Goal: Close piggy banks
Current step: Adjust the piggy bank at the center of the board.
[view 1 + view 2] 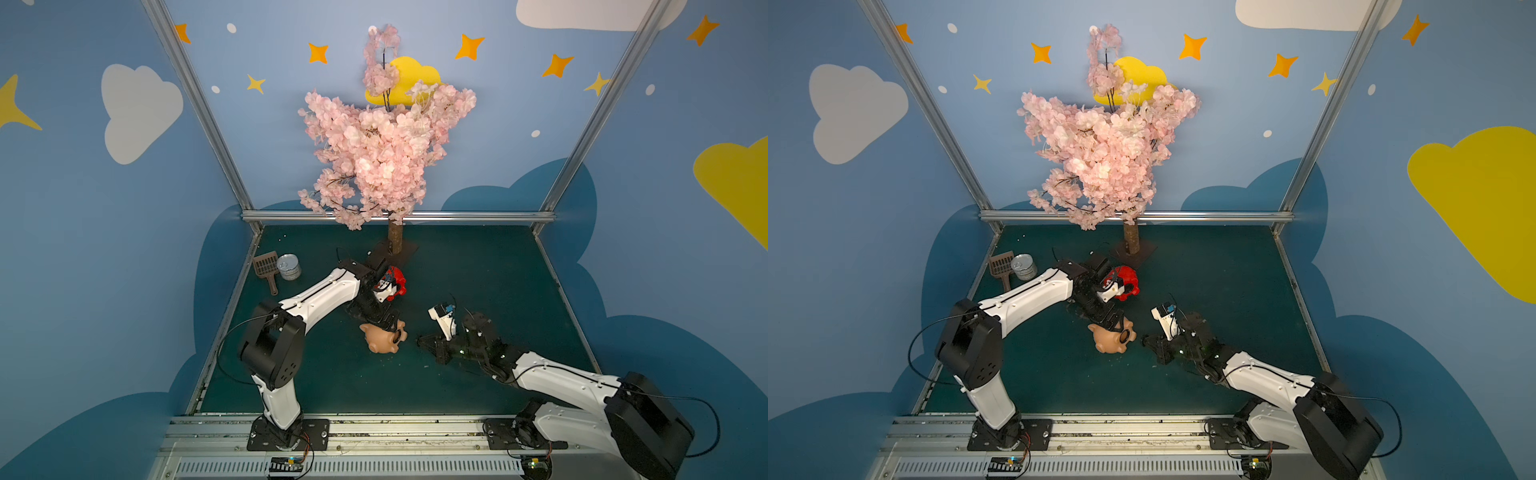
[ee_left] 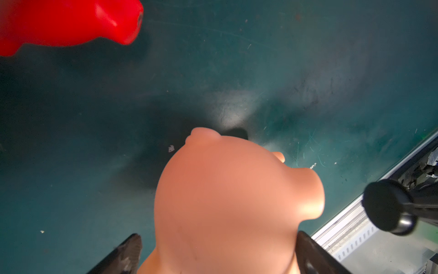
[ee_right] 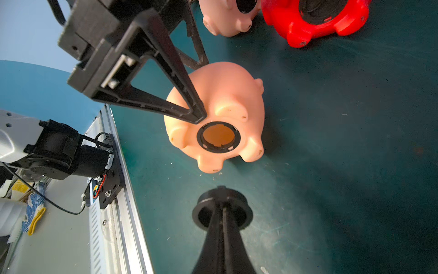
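— Left gripper (image 3: 200,91) stands spread wide across the peach piggy bank (image 1: 382,343), one finger on each side. The nearer fingertip (image 3: 198,116) touches the belly just beside the black ring (image 3: 199,138) of the opening. Whether the fingers press the bank cannot be told.

— And where does that bank lie?

— On its side near the middle of the green worktop (image 1: 478,282), between the two arms, legs and belly turned to the right. The hole inside the ring is uncovered, and the peach inside shows through.

— What about the right gripper (image 1: 423,342)?

— Its fingers are pressed together on a round black cap (image 2: 387,205). The cap is held just right of the bank, near the opening but apart from it.

— The other banks?

— The red piggy bank (image 1: 397,286) lies farther off, just beyond the left arm's wrist, with a black part seated in its belly opening. A second peach piggy bank (image 3: 227,21) shows only in the right wrist view, just beside the red one, also with a black disc in its belly.

— Anything else on the worktop?

— A tin can (image 1: 289,267) and a brown scoop (image 1: 266,266) sit side by side at the far left, well apart from the banks. A pink blossom tree (image 1: 382,145) stands at the far edge, near the middle.
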Robot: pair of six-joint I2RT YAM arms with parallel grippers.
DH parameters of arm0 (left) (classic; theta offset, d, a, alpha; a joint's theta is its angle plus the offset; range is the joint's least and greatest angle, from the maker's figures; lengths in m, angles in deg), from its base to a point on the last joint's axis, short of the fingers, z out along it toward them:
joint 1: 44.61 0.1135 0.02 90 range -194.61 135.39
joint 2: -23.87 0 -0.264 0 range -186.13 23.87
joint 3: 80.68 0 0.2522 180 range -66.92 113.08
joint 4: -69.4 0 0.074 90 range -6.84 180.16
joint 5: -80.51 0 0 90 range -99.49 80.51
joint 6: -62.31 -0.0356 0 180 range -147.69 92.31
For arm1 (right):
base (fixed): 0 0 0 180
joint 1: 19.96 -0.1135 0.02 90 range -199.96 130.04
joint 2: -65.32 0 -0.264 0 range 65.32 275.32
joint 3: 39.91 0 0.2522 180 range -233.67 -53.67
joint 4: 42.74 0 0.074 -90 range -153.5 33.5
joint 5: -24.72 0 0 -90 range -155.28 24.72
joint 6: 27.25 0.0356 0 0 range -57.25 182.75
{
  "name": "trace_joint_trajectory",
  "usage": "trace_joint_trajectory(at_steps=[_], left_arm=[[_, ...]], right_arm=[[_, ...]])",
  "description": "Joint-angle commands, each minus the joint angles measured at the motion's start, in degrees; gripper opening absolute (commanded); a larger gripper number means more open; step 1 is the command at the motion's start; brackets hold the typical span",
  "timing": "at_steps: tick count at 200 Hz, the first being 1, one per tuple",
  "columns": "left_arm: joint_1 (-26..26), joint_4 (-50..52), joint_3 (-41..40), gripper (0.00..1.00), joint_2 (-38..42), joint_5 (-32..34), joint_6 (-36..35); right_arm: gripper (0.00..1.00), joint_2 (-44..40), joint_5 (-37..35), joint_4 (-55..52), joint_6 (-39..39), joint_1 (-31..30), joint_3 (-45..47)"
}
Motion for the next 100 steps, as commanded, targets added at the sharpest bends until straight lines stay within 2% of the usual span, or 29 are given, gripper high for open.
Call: trace_joint_trajectory(at_steps=[1, 61, 100], left_arm=[[0.46, 1.61, -0.87, 0.99, -0.27, 0.68, 0.29], [0.63, 1.35, -1.35, 0.98, -0.01, 0.29, 0.61], [0.72, 1.09, -1.68, 0.97, -0.40, 1.16, 1.45]], right_arm=[[0.00, 2.50, 1.29, 2.98, -0.31, -0.90, -3.40], [0.00, 8.27, 2.40, 6.45, -0.25, -1.98, -6.22], [0.00, 9.28, 0.15, 12.88, 2.47, -2.19, -3.13]])
